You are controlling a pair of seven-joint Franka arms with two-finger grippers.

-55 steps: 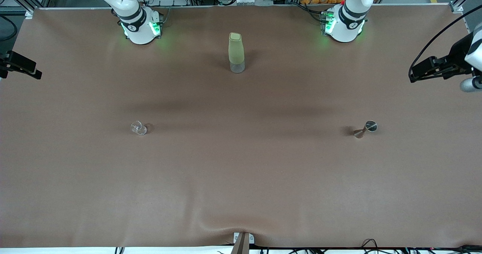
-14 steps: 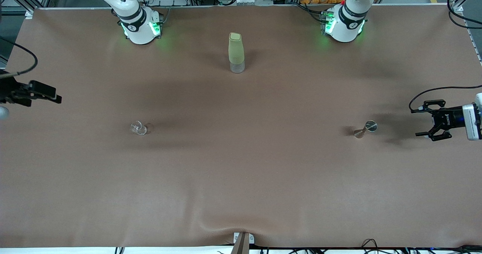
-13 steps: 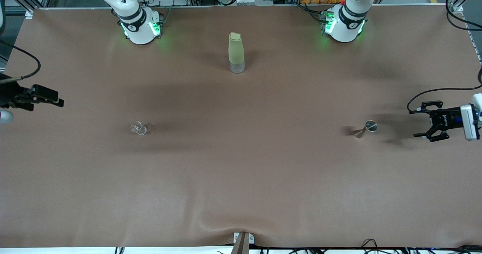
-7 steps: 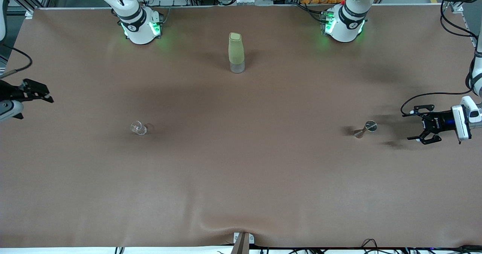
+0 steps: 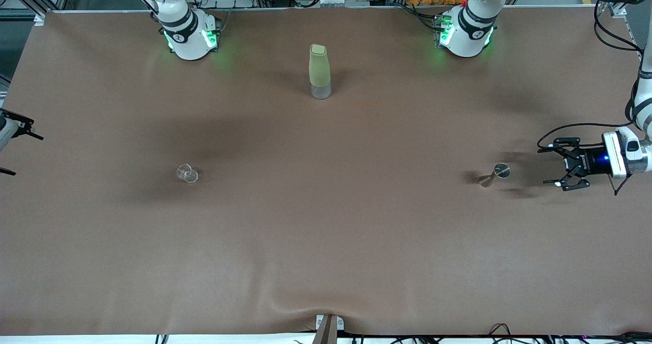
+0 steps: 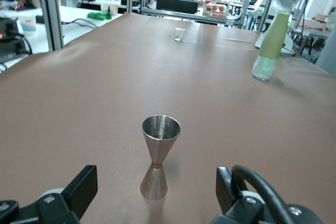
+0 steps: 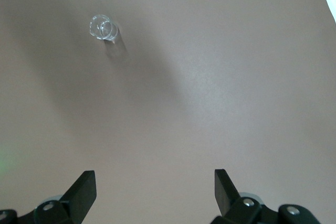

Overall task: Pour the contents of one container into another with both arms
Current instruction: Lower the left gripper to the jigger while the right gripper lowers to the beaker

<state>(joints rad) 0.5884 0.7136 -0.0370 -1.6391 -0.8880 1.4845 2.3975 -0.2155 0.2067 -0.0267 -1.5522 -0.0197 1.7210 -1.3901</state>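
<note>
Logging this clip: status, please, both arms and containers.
Left gripper open, level with steel jigger, not touching. Right gripper open at table edge, clear glass untouched. Green bottle upright, nothing between.

Robotics lab: aluminium frame posts (image 6: pixel 54 9), cabled benches (image 6: pixel 94 17).

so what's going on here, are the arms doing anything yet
Nothing is held yet. The left gripper, fingers open, is low beside the upright steel hourglass-shaped jigger at its end of the table. The right gripper, also open, is above the brown table's edge, well away from the small clear glass. The tall green bottle stands untouched.
</note>
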